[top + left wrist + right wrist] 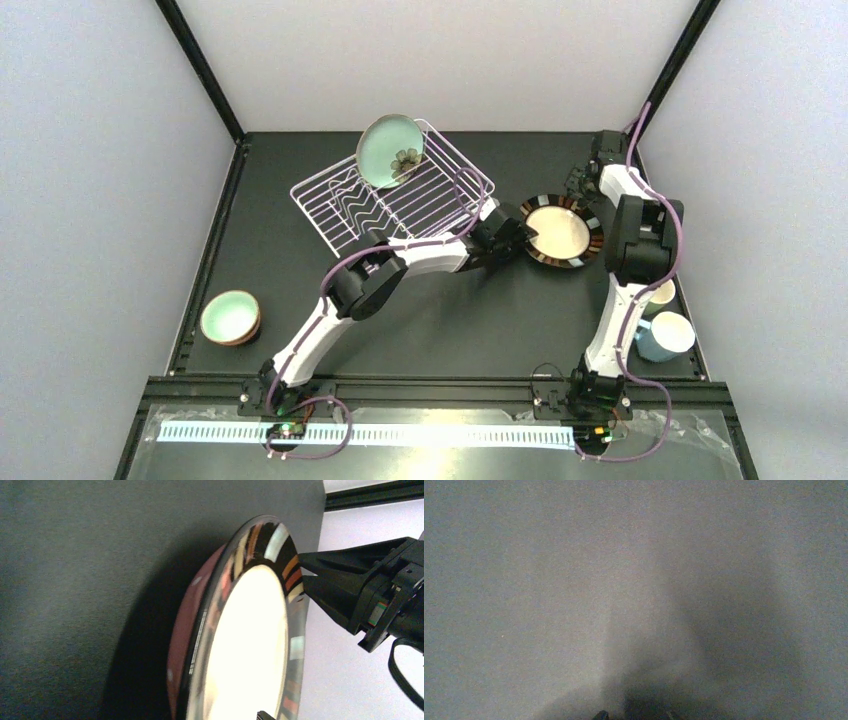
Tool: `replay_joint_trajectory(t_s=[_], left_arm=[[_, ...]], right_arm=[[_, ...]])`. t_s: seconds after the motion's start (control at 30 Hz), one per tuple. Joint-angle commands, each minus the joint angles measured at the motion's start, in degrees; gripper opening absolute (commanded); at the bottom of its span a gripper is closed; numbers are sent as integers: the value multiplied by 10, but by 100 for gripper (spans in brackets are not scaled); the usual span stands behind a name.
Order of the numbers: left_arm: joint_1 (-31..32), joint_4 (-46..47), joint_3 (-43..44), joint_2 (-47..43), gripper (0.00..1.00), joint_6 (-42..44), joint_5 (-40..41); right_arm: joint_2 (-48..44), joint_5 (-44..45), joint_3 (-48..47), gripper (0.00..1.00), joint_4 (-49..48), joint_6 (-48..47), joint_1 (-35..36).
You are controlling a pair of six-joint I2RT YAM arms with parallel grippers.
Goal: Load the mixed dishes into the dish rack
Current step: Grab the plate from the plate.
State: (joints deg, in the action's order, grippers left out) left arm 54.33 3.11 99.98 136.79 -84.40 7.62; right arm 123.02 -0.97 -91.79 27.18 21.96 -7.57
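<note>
On your dark bench (300, 260), the white wire dish rack (340, 205) sits far-centre with the mint-green flowered plate (385, 150) propped on edge at its far side. The cream plate with the dark striped rim (558, 232) sits just right of the rack. Your left claw (518, 238) is at that plate's left rim and your right claw (303, 567) points at the opposite rim, but you cannot tell whether either is clenched on it. The light blue mug (665, 335) stands near the right edge, and the mint bowl (230, 315) near the left.
</note>
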Motion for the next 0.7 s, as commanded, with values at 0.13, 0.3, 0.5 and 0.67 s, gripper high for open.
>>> replay_joint_trajectory(t_s=[0.13,0.3,0.5,0.67], left_arm=[[4,-6,38,19,99,8,-10],[5,-3,42,26,98,12,-24],[6,1,39,30,98,12,-31],[6,11,44,32,98,13,-25]], right_arm=[[-39,-20,50,65,37,2,7],[-46,-28,69,65,31,2,7],[-47,-41,83,65,30,-2,8],[-45,-52,84,65,37,-14,8]])
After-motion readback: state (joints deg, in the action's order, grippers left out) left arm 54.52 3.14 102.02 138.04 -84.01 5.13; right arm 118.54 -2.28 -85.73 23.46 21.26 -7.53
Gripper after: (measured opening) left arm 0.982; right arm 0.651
